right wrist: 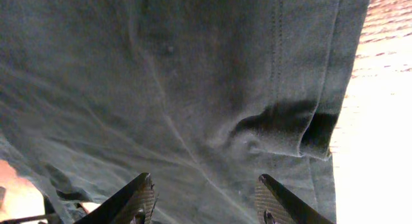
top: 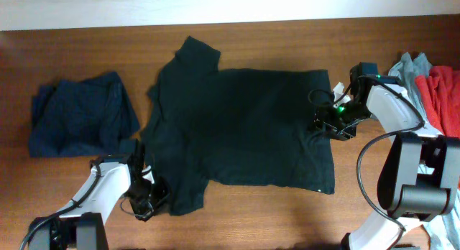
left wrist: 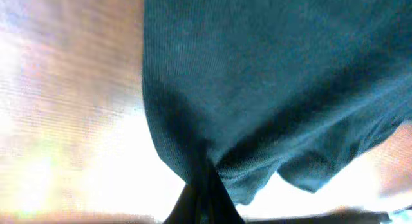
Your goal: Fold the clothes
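While T-shirt (top: 244,128) lies lengthwise left-right, hem rightward, left end effector (top: 149,199) pinches sleeve (top: 183,196); right end effector (right wrist: 205,182) parted, holding nothing

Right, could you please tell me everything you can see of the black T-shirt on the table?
The black T-shirt looks like soft knit cloth. It lies spread almost flat and sideways on the wooden table, with its sleeves toward the image left and its double-stitched hem toward the right. It is lightly wrinkled, with one small pucker at the hem. The left jaws are shut on the edge of the near sleeve. The right jaws stand open over the hem edge.
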Tool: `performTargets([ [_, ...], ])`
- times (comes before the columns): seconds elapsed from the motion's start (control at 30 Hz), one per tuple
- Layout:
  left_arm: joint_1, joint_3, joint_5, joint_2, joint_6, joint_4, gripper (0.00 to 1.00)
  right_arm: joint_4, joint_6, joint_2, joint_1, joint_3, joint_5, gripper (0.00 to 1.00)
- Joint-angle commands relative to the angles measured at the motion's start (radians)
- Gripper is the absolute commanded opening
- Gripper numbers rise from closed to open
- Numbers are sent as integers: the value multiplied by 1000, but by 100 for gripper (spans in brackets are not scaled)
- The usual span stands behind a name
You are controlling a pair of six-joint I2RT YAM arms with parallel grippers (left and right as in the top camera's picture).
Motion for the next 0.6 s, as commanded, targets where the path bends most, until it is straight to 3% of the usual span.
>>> performTargets([
  [0.0,2,-8,44,-5,22,-74,1,-3,-12,-22,4,-5,-12,56],
  [0.13,3,-7,44,-11,40,-78,1,-11,-13,-22,4,-5,-8,60],
  [0.17,3,-7,42,-13,41,-74,6,-13,-13,-22,3,-5,-8,61],
  [0.27,3,26,-20,-58,40,-72,36,-26,-16,-22,1,-5,4,68],
  [0.3,3,46,-30,-80,40,-73,64,-28,-16,-22,-2,-5,6,68],
  [0.33,3,70,-43,-108,41,-76,79,-34,-16,-22,-8,-5,7,69],
  [0.4,3,110,-93,-163,58,-79,95,-54,-15,-22,-29,-5,6,69],
  [0.57,3,135,-306,-236,74,-57,99,-137,-17,-22,-62,-5,2,69],
])
